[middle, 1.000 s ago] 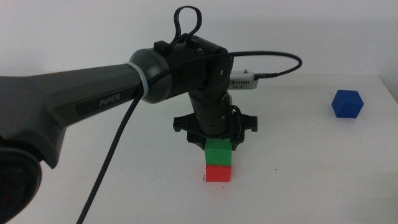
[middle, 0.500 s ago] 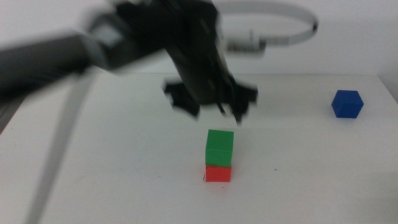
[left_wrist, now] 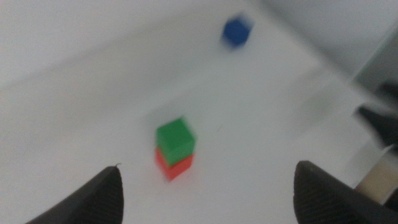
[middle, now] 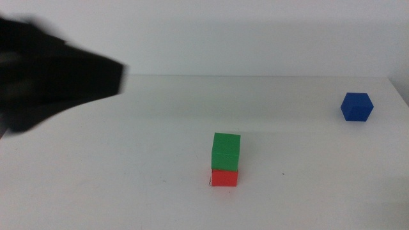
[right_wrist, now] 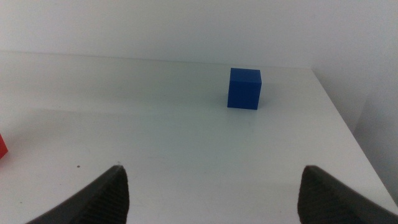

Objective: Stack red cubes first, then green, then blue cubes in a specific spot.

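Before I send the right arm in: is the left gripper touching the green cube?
Apart. The left wrist view shows the left gripper open, white table visible between it and the green cube.

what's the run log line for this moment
stack: green cube on red cube | blue cube apart | left gripper open | right gripper open

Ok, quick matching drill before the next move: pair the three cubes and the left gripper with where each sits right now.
Things:
1. red cube
2. green cube
3. blue cube
4. left gripper

Places:
A. alone on the table, far right
B. on top of another cube
C. on the table, bottom of the stack
D. in the air, jaws open, holding nothing

Pairs: 1-C, 2-B, 3-A, 4-D
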`<control>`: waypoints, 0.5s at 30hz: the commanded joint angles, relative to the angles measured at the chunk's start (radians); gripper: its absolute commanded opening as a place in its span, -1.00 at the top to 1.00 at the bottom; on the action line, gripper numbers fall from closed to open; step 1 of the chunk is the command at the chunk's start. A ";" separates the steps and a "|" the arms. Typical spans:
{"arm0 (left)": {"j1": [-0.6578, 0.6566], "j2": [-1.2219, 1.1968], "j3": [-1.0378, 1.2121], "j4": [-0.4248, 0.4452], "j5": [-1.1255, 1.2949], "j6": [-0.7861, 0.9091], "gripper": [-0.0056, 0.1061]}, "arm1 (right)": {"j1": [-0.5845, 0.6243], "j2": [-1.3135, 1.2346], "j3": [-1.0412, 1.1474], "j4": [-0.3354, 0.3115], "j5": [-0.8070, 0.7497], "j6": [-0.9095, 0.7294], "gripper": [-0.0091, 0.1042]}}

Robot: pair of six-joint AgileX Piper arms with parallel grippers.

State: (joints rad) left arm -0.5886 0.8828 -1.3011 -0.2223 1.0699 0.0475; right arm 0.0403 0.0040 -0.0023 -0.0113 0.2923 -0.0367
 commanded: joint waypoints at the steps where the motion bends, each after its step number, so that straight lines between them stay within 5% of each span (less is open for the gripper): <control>1: 0.001 -0.090 0.056 -0.022 -0.077 -0.011 -0.78 | -0.001 -0.004 0.002 -0.009 -0.007 -0.005 -0.80; 15: 0.001 -0.103 0.052 -0.022 -0.073 -0.011 -0.78 | -0.001 -0.004 0.002 -0.009 -0.007 -0.005 -0.80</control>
State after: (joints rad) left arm -0.5886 0.7829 -1.2532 -0.2404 1.0140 0.0475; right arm 0.0403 0.0040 -0.0023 -0.0113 0.2923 -0.0367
